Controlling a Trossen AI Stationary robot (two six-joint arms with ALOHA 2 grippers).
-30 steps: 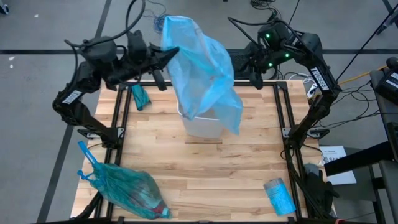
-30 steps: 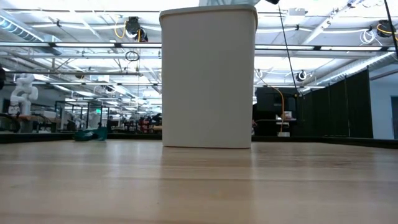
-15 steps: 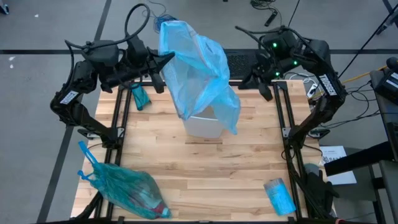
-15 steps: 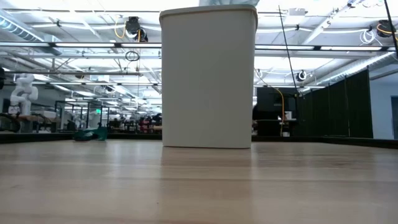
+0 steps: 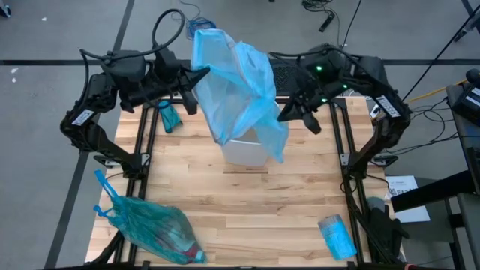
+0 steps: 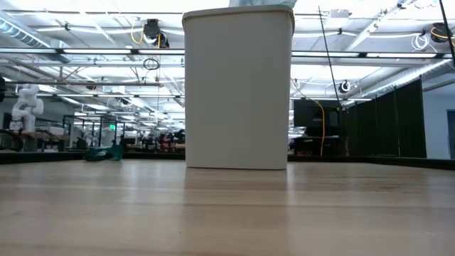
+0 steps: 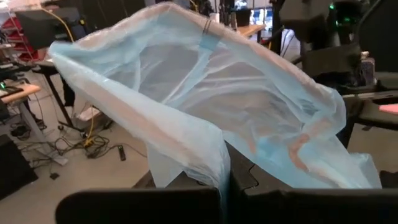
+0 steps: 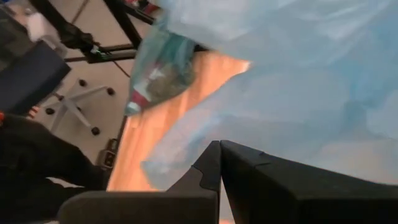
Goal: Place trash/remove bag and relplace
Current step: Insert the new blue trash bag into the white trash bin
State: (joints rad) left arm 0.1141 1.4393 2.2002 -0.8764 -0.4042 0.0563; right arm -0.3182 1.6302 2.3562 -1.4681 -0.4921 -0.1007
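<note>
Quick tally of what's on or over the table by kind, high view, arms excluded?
Loose blue bag held over the bin: 1
Tied, filled bag at the table's near left corner: 1
White bin: 1
Small blue packets or folded bags: 2
Total: 5

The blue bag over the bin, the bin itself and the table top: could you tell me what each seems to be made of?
Blue bag: thin plastic film, translucent and slightly glossy; it creases, and light passes through it in the left wrist view.
Bin: probably moulded plastic, matte off-white, with smooth seamless walls and a rolled rim.
Table top: wood, butcher-block style; joined strips with grain, satin finish.
</note>
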